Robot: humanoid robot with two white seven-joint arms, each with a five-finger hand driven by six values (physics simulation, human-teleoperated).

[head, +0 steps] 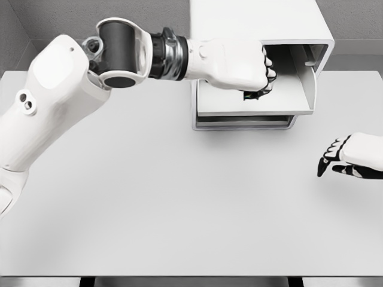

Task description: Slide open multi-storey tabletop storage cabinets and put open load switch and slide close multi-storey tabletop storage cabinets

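Left hand: the white five-finger left hand [248,67] reaches over the pulled-out drawer, fingers curled tight.
Held thing: something dark [256,92] shows under those fingers, presumably the load switch; too hidden to be sure.
Drawer: the white sliding drawer [254,106] of the white boxy multi-storey storage cabinet [257,21] lies directly beneath the fingers, open to receive the part.
Right hand: the right hand [352,156] rests over the pale grey table [179,203], fingers loosely spread, empty, well apart from the cabinet.
Stage: placing, judged; closing remains.
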